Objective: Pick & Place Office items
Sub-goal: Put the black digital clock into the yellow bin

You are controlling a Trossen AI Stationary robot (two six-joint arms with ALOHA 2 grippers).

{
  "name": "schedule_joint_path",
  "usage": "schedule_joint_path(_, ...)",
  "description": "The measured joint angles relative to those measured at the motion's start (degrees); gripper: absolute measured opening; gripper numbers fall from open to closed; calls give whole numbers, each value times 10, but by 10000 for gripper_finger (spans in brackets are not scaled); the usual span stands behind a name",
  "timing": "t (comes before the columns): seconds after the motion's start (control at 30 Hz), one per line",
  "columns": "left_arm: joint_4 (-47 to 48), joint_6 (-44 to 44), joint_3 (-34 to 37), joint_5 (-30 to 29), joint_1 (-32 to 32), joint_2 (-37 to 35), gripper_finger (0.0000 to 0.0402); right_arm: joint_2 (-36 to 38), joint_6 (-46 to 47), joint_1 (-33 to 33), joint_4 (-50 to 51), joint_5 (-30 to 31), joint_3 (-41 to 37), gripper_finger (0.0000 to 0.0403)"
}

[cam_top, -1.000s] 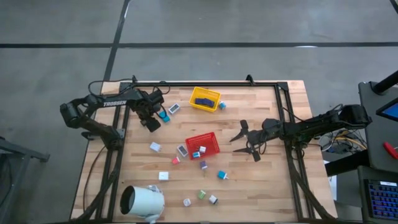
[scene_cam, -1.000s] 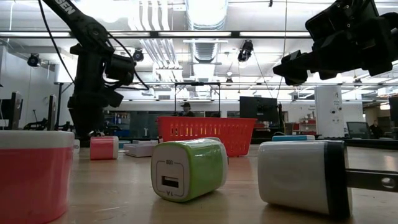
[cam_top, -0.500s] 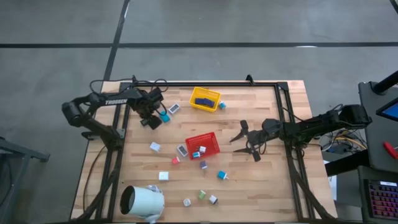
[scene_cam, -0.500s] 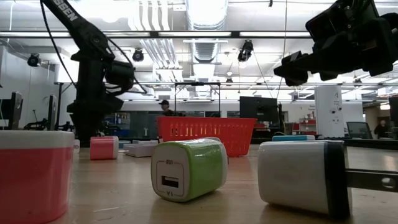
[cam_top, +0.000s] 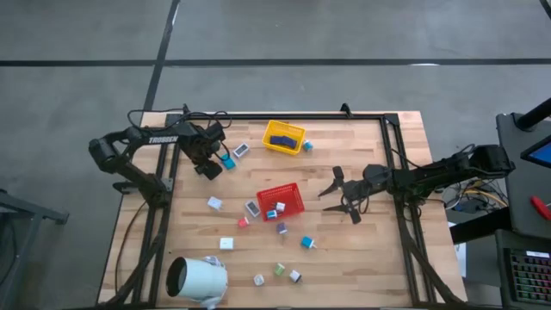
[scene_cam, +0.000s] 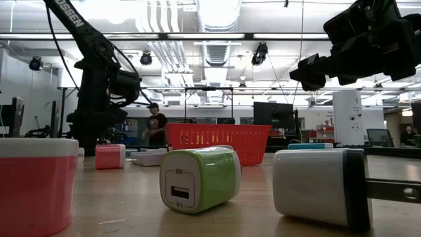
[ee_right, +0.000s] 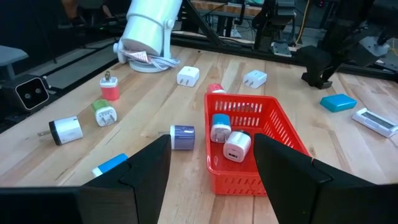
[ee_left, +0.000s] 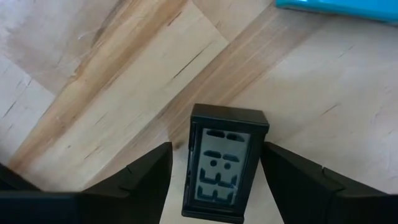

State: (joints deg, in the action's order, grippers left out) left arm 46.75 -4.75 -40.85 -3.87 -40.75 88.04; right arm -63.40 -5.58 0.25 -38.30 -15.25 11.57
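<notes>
my left pincer [ee_left: 214, 180] stands open astride a small black clock [ee_left: 225, 163] just beside the teal piece [cam_top: 227, 160], ready to grip; right pincer [cam_top: 343, 195] waits open near the red tray [cam_top: 294, 208].
</notes>
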Motion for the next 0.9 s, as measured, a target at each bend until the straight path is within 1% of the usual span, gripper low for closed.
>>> schedule_joint_path(0.1,-3,0,3,7,0,1,242,0,0,0,0,0,0,224)
schedule_joint_path(0.17,-4,-2,3,9,0,2,226,0,0,0,0,0,0,224)
schedule_joint_path(0.23,-4,-2,3,11,0,2,201,0,0,0,0,0,0,224)
schedule_joint_path(0.37,-4,-2,4,11,0,-1,132,0,0,0,0,0,0,224)
schedule_joint_path(0.53,-5,1,4,11,0,-2,130,0,0,0,0,0,0,224)
schedule_joint_path(0.9,-7,41,4,12,1,-2,130,0,0,0,0,0,0,224)
